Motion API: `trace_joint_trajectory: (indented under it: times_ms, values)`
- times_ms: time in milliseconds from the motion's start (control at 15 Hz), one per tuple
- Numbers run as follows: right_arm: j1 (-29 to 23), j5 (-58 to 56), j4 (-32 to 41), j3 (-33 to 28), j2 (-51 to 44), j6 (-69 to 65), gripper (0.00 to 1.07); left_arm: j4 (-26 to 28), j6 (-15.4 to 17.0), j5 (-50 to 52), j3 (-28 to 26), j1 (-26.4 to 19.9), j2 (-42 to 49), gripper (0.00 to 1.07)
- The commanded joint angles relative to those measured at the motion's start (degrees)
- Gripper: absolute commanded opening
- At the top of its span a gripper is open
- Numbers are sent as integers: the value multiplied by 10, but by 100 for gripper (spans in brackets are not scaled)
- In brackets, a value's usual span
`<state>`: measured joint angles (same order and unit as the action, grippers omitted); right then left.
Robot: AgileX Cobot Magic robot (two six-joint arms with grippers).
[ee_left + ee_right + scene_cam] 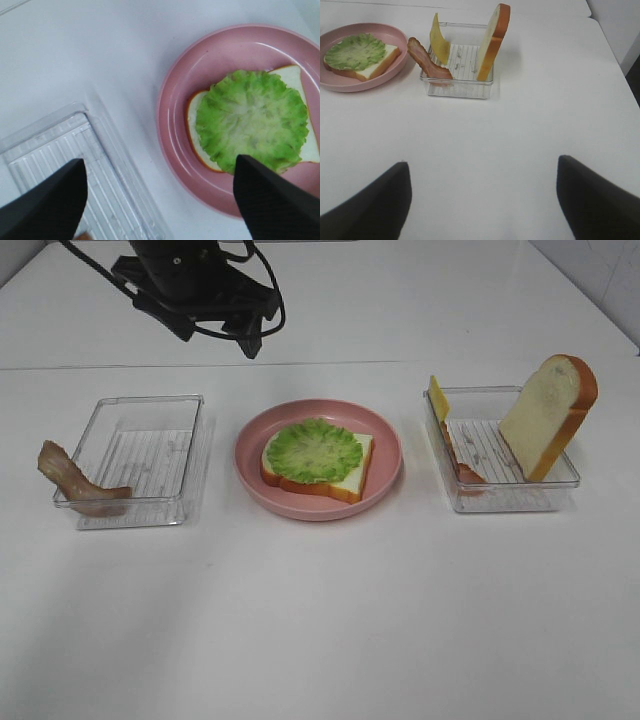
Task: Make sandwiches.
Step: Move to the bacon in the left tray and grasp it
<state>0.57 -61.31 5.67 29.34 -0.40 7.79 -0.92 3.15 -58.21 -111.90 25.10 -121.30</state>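
Observation:
On the pink plate (300, 508) lies one white bread slice (347, 484) with a green lettuce leaf (315, 450) on top; no second slice covers it. My left gripper (217, 338) hangs open and empty at the table's far side, above the gap between the plate and the left tray; in the left wrist view the left gripper (160, 160) has the lettuce (250, 120) and plate (172, 140) below it. My right gripper (481, 161) is open and empty over bare table, well short of the right tray (460, 90). It is out of the exterior view.
The left clear tray (190, 455) has a bacon strip (75, 480) draped over its front left corner. The right clear tray (510, 495) holds an upright bread slice (548, 415), a yellow cheese slice (438, 398) and a bacon strip (462, 468). The table is white.

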Motion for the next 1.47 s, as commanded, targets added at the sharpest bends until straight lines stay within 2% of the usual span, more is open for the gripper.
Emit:
trace_joint_trajectory:
  times_ms: [67,133,267,667,933,1000,1067,1333,1467]
  values:
    - [1,4,-2,-3,-8,3,76,-23,21,-57,-1,2,30,76]
    - [1,4,-2,-3,-8,3,76,-30,26,-62,-1,2,32,76]
    - [1,4,-2,-3,-8,3,76,-103,64,-153,1,2,36,76]
    - [1,4,-2,-3,-8,3,76,-72,65,-153,13,-6,49,76]
    - [1,4,-2,-3,-8,3,76,-23,63,-152,129,-80,90,76]
    - [1,4,-2,-3,-8,3,76,-25,61,-152,155,-93,96,76]
    - [1,4,-2,-3,-8,3,76,-28,61,-152,199,-125,102,76]
    - [1,4,-2,-3,-8,3,76,-38,60,-123,246,-162,101,76]
    - [1,4,-2,-3,-8,3,76,-42,60,-96,259,-165,101,76]
